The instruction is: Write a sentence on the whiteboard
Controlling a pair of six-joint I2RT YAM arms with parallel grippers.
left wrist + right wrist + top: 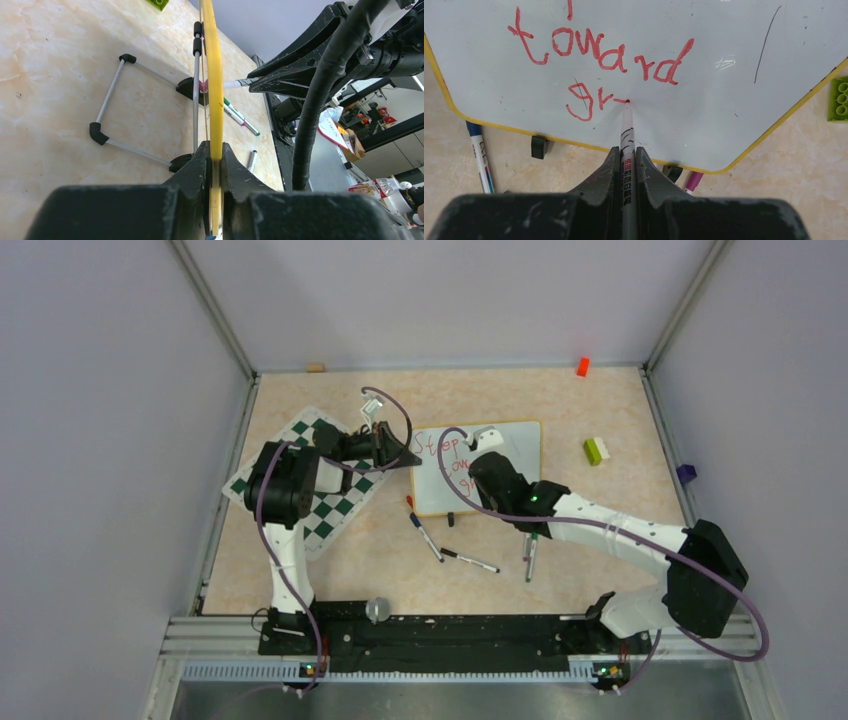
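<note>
A beige marbled worktop [560, 390] is enclosed by grey walls [450, 300] — the whiteboard [724, 75] is propped near its centre, with a chequered mat [335, 515] at its 9 o'clock, a green block [596, 450] at 3 and loose pens [470, 560] at 6. Its yellow edge is pinched between the left jaws; a red marker [626, 130] is clamped in the right jaws, its tip touching the board where the sentence [599, 50] stops, after "gr".

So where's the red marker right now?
In the right wrist view the red marker is clamped in the right gripper, its tip touching the whiteboard at the end of the sentence, just after "gr" below "toward".
</note>
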